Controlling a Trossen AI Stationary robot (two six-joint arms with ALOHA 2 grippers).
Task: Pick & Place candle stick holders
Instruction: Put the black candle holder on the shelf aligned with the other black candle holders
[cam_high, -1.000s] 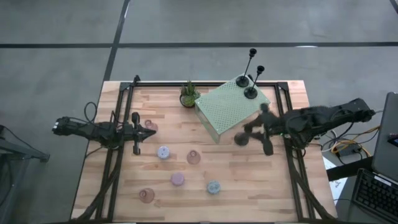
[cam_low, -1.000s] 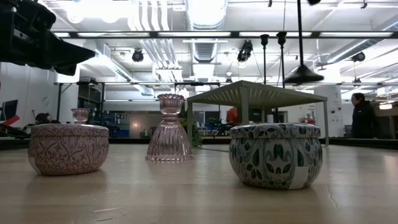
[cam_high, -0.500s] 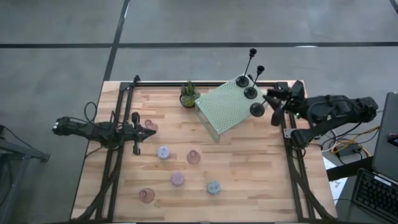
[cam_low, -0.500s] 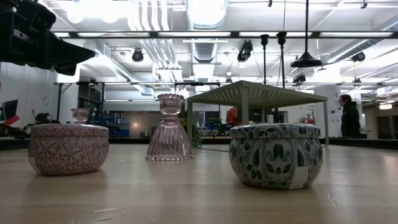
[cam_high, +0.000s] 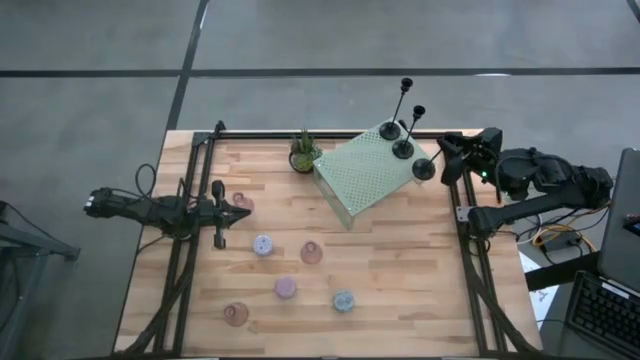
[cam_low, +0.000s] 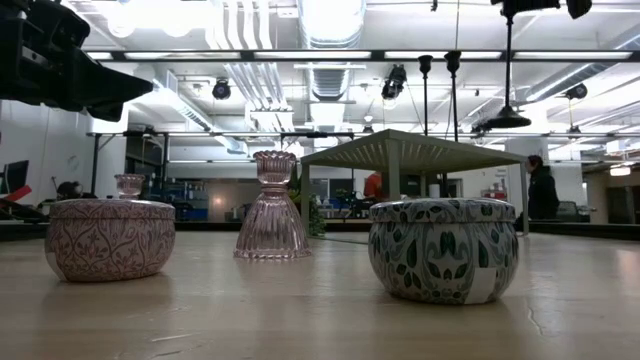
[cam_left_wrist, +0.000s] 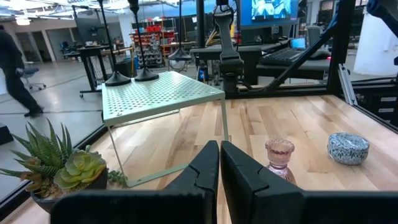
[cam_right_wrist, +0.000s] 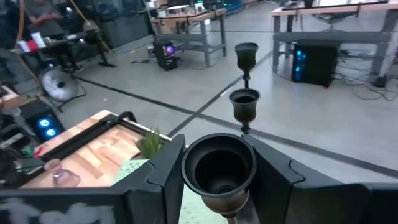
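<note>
The right gripper (cam_high: 447, 160) is clamped on a black metal candle stick holder with a round base and thin stem (cam_high: 424, 168), its fingers (cam_right_wrist: 163, 169) pressed against either side of the holder's open cup (cam_right_wrist: 219, 165) in the right wrist view; the stem below that cup is cut off by the frame edge. From above, the held holder hangs over the right-hand edge of the pale green perforated platform (cam_high: 368, 175), and whether its base touches the platform cannot be told (the low view shows the base (cam_low: 502, 120) just above the platform top). Two more black thin-stemmed holders (cam_high: 397, 128) stand close together on the platform's far corner, just beside the held one. A small potted green plant (cam_high: 303, 152) sits beside the platform's far left corner. On the wooden table (cam_high: 400, 280) lie three pinkish glass cups (cam_high: 311, 254) and three small pastel round tins (cam_high: 343, 300), well apart from the platform. The left gripper (cam_high: 240, 212) waits at the table's left side, fingers together, near one pinkish cup partly hidden by it.
</note>
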